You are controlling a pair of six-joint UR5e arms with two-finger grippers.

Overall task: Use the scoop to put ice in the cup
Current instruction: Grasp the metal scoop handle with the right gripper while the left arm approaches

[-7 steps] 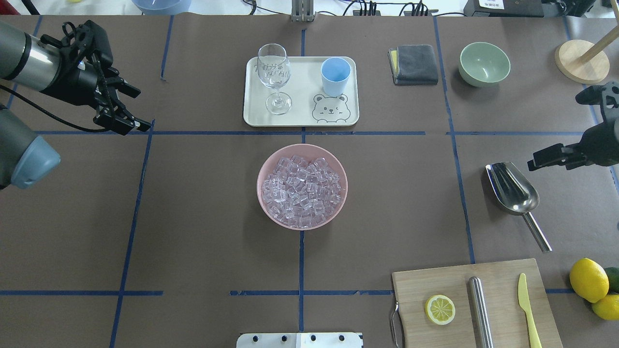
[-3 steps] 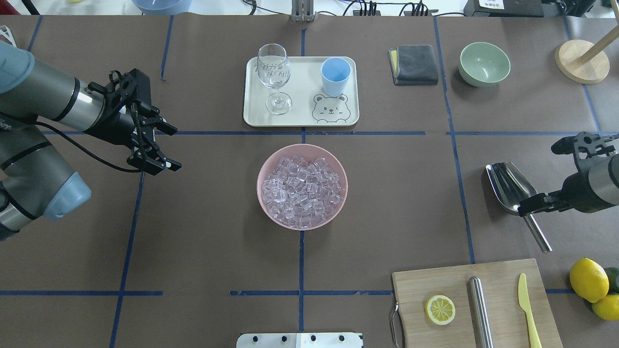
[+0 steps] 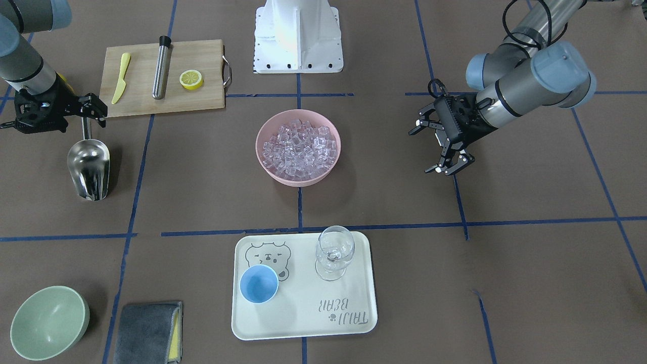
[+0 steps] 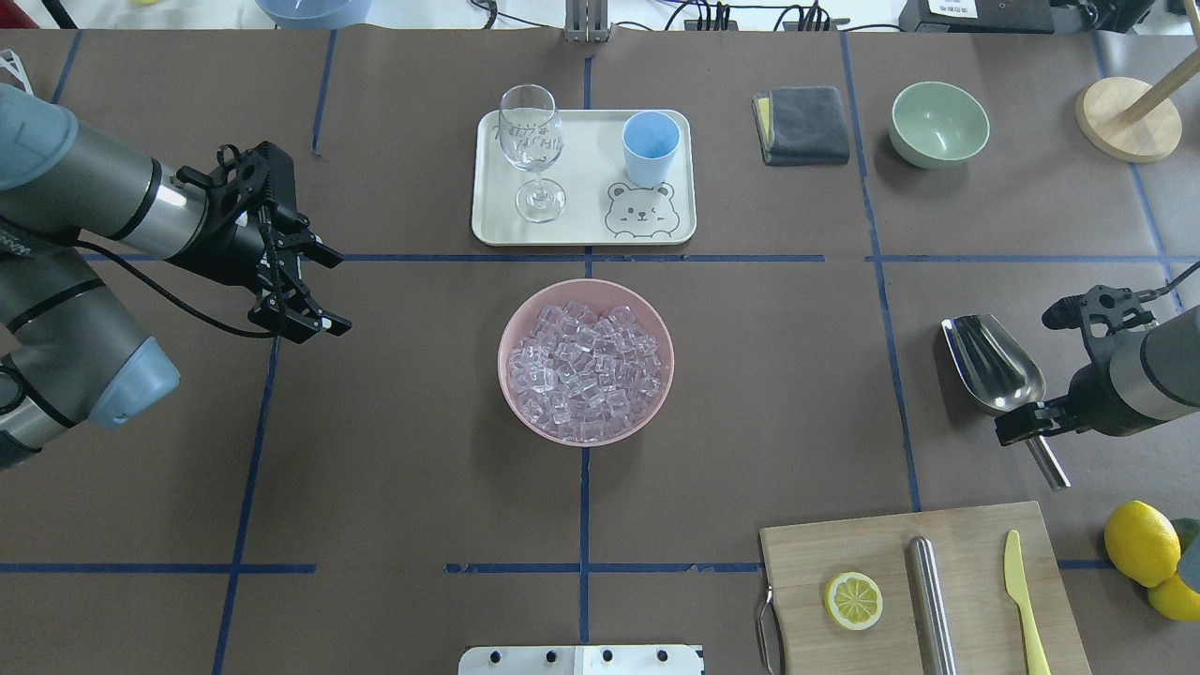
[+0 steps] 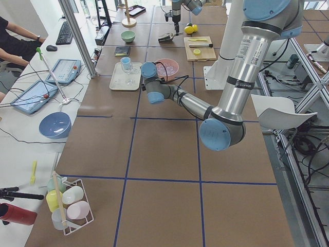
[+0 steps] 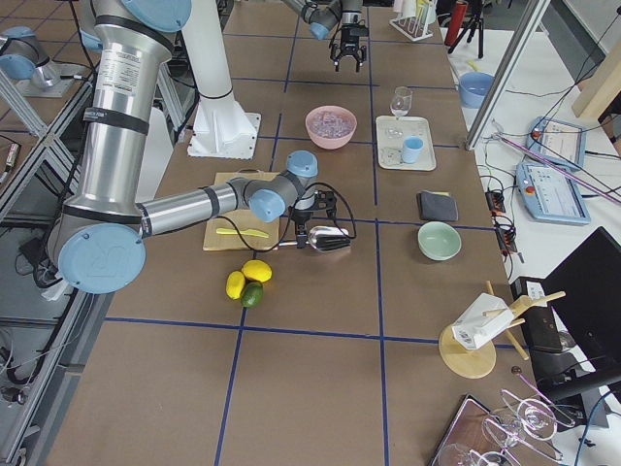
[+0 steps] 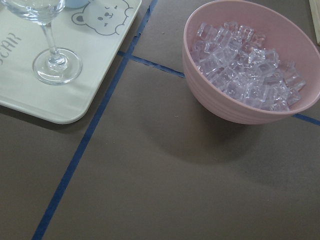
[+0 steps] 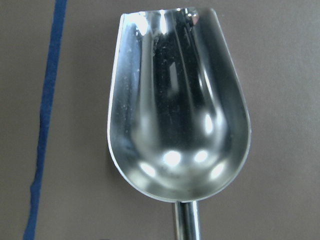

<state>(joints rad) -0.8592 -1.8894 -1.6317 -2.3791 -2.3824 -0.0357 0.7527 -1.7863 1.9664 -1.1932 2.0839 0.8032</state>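
The ice (image 4: 586, 370) fills a pink bowl (image 4: 507, 328) at the table's middle; it also shows in the left wrist view (image 7: 247, 65). The light-blue cup (image 4: 651, 145) stands upright on a cream tray (image 4: 581, 230) behind the bowl. The steel scoop (image 4: 994, 366) lies on the table at the right, its handle toward the robot, and fills the right wrist view (image 8: 175, 115). My right gripper (image 4: 1027, 429) hovers over the handle where it meets the scoop's body, open. My left gripper (image 4: 317, 291) is open and empty, left of the bowl.
A wine glass (image 4: 532, 141) stands on the tray beside the cup. A grey cloth (image 4: 804, 124) and green bowl (image 4: 939, 122) are far right. A cutting board (image 4: 923, 581) with steel tube, lemon slice and knife lies near the scoop; lemons (image 4: 1141, 542) sit at the right edge.
My right gripper has moved from beside the scoop's mouth back to over its handle. My left gripper has swung in toward the pink bowl and then nearly stopped.
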